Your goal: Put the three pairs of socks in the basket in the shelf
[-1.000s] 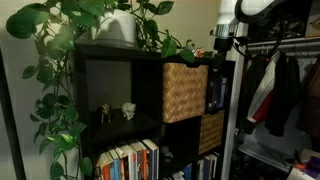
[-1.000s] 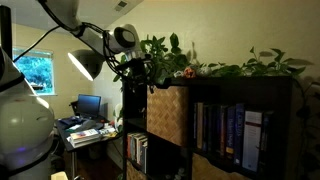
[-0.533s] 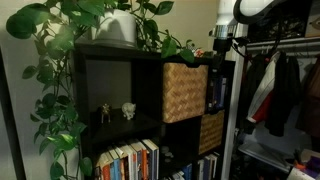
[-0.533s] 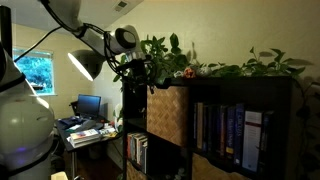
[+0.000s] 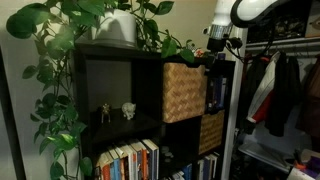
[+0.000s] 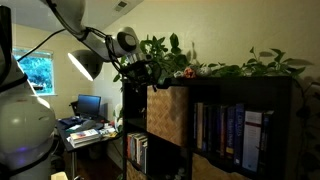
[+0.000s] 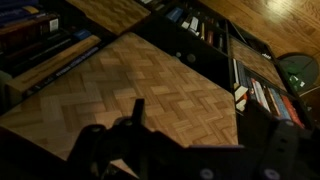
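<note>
The basket [image 5: 185, 92] is rough tan woven wicker; the shelf [image 5: 115, 80] looks matt black and smooth.

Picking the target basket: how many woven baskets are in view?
3: the large tan basket in an upper shelf compartment; two more in lower ones. Others may be hidden.

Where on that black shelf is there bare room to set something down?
The upper compartment beside the basket, bare except two small figurines. Crowded: the top of the shelf under the plant, and the book row below.
</note>
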Controlling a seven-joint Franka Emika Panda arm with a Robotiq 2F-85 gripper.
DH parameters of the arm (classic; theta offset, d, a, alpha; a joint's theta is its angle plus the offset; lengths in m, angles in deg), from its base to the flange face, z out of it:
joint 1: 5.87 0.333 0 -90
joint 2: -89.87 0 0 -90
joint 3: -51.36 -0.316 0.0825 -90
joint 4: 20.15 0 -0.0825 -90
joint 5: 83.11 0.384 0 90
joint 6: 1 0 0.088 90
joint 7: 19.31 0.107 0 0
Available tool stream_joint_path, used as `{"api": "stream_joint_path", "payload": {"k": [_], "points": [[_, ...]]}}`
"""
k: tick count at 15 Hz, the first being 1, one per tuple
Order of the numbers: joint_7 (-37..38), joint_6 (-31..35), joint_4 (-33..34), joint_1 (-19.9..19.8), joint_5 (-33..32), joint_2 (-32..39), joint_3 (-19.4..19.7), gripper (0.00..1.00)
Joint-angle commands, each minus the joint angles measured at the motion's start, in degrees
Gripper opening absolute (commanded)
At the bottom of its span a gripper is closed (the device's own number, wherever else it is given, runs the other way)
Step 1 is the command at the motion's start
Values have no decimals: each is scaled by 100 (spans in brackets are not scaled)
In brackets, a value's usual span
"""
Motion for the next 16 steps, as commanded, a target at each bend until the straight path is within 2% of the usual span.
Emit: {"api": "stream_joint_path", "payload": {"k": [1,5,16], "points": [[-377,497,139,145,-384,238,102,100],[-787,1156,211,148,-647,429,153,100],[-1175,2913,304,48,-1086,1244,364,100]]}}
